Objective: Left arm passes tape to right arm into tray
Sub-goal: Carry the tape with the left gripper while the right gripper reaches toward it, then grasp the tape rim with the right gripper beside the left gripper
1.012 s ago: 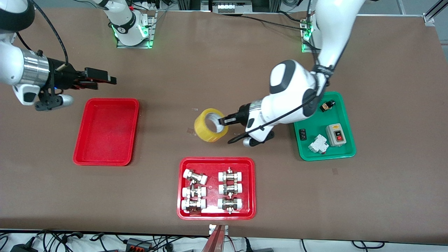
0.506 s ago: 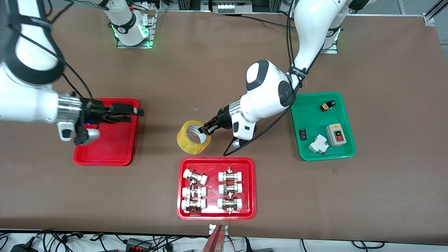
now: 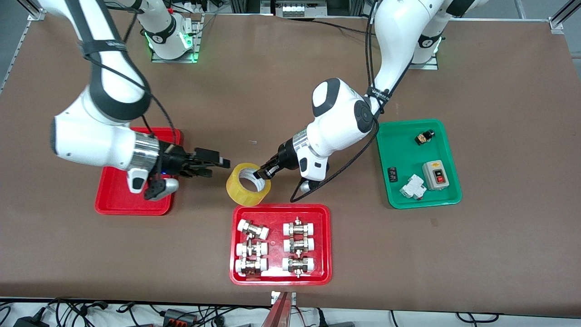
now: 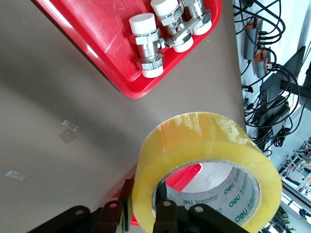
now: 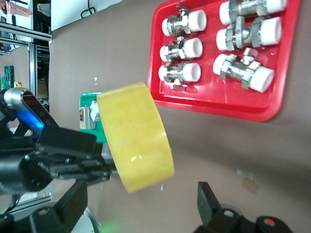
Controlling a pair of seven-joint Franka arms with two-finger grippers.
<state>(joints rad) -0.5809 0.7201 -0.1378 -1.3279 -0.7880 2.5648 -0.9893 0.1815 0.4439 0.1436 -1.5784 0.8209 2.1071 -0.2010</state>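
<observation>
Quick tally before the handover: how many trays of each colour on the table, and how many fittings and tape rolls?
Red trays: 2, one plain, one with fittings
Green trays: 1
Fittings: 6
Tape rolls: 1, held by the left claw
Total: 10
</observation>
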